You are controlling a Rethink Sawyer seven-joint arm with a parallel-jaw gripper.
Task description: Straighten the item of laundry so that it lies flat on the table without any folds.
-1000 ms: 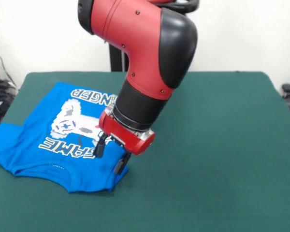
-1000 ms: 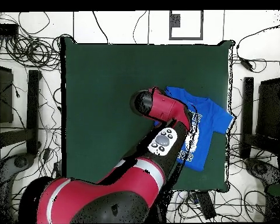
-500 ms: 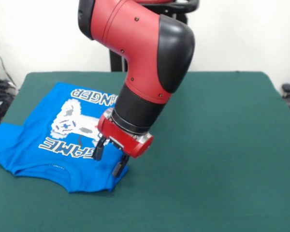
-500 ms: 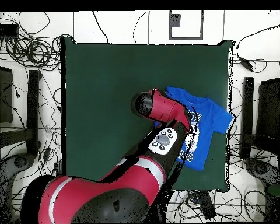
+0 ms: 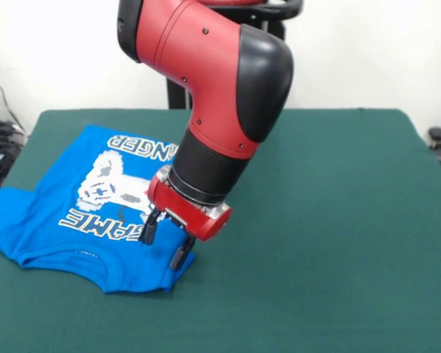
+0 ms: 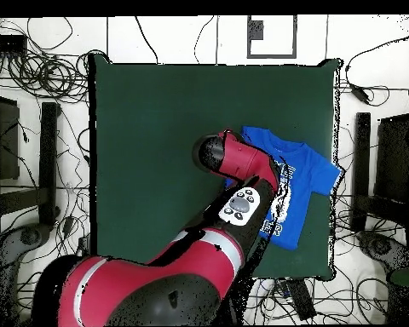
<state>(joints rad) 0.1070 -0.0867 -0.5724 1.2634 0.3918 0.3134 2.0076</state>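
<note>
1. At your 9 o'clock in the front view, the blue T-shirt [image 5: 95, 206] lies print-up on the green bench [image 5: 338, 220], its left sleeve reaching the bench's left edge. It looks mostly flat, with a fold likely at the near right corner.
2. The claw [image 5: 164, 245] hangs over that near right corner, at about 5 o'clock of the print. Its two dark fingers [image 5: 149, 228] stand apart and nothing is between them; the tips seem at or just above the cloth.
3. If the fingers meet too high, you'll likely pinch air; too low and you may press felt and drag the bench cover.
4. Pulling toward 3 o'clock on a single layer could bunch the hem rather than spread it, and the left sleeve would move in from the edge if the whole shirt shifts.
5. The arm [image 6: 242, 183] hides the shirt's side under it from overhead, and the lettering's end from the front, so folds there can't be judged.
</note>
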